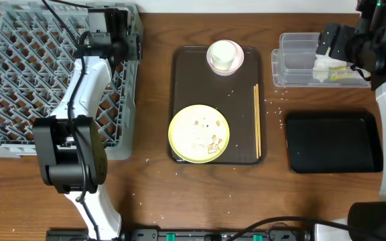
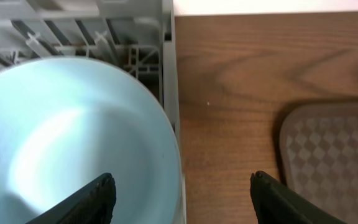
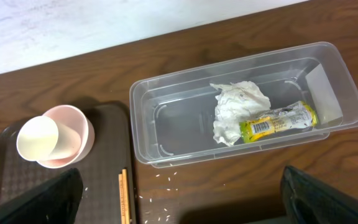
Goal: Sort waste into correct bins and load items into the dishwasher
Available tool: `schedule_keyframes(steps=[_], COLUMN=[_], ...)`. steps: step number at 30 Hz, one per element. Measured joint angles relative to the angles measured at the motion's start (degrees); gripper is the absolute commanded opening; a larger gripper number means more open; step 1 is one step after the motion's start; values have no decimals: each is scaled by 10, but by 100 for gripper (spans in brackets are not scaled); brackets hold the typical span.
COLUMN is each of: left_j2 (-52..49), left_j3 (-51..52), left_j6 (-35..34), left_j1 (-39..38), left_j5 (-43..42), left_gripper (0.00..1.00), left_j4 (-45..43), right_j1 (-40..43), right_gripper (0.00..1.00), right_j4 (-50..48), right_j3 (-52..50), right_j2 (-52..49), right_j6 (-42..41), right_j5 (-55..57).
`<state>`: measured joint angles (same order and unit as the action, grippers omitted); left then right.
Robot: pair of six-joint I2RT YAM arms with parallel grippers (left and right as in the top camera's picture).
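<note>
Bowl point(image 2: 73, 143) in rack point(image 1: 19, 80), left of serving tray point(image 1: 200, 87); tissue point(image 3: 238, 106) and wrapper point(image 3: 278, 119) in tub point(image 3: 166, 124).

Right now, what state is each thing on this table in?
Light blue bowl, sitting in the dish rack.
Left end effector, open, astride that bowl's rim.
Right end effector, open, empty.
Yellow plate, dirty with scraps, on the brown tray.
White cup, upright inside a pink bowl.
Chopsticks, lying on the brown tray.
Clear tub, holds tissue and wrapper.
Black tray, empty.
</note>
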<state>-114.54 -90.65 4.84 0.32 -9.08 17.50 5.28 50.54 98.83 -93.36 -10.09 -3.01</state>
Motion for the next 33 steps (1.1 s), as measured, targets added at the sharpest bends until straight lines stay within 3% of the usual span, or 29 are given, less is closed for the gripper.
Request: schedule_keyframes(steps=[8,15,33], left_j2=[-5,-5,1], left_j3=[0,0,0], left_j6=[0,2,-7], left_j1=[0,0,0], left_j5=[0,0,0], left_gripper=[41,10,8], left_j4=[17,13,7], right_j1=[0,0,0], right_gripper=[99,99,99], right_j4=[0,0,0], right_j3=[0,0,0], right_j2=[0,0,0], right_j6=[0,0,0], right_j5=[0,0,0])
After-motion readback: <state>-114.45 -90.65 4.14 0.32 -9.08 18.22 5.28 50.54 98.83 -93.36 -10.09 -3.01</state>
